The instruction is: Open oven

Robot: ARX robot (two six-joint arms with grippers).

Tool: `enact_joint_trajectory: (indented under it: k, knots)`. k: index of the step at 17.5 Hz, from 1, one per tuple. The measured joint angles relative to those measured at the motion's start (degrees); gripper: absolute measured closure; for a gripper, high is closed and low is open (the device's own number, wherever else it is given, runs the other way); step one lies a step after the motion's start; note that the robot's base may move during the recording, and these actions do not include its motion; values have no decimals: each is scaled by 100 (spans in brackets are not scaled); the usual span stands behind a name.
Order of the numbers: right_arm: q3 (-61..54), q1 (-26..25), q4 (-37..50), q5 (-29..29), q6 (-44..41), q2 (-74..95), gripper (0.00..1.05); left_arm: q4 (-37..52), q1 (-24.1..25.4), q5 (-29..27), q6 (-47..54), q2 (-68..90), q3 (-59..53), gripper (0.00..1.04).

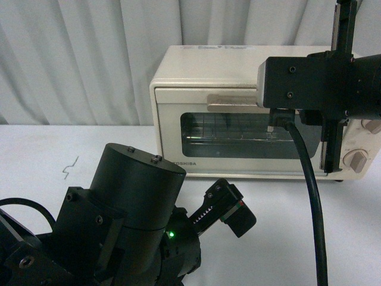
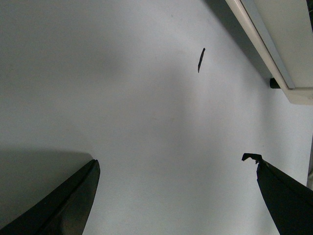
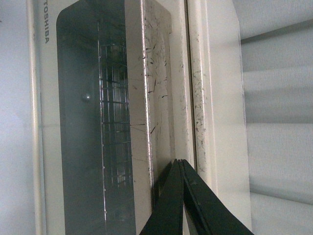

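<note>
Right jaws pressed together at the oven handle (image 1: 232, 101) — left jaws spread over the table (image 2: 146, 147).

Our right tool (image 3: 179, 162), fingers (image 3: 168, 205) pressed together, tips at the scratched bar handle (image 3: 159, 73) of the cream oven (image 3: 220, 98); we see a wire rack (image 3: 115, 98) behind the door glass (image 3: 78, 147), the Toshiba mark (image 3: 45, 22) on its frame.

Curtain (image 1: 89, 59): pale grey-white, vertical pleats, fills backdrop beyond right gripper (image 3: 179, 162); folds also show past its tips in right wrist view. Table (image 1: 36, 149): plain white, matte, spreads under left gripper (image 2: 173, 161). Thin bent wire (image 1: 70, 167) on table, well left of left gripper. Light soft, even; dim shadow on table beside left gripper.
</note>
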Motion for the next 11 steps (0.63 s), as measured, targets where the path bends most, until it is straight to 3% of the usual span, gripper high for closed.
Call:
enact_joint_trajectory:
  k: [11]
  knots:
    - [166,-199,-1220,-284,1287,-234,103,-4,0,-2,0,0,0,7]
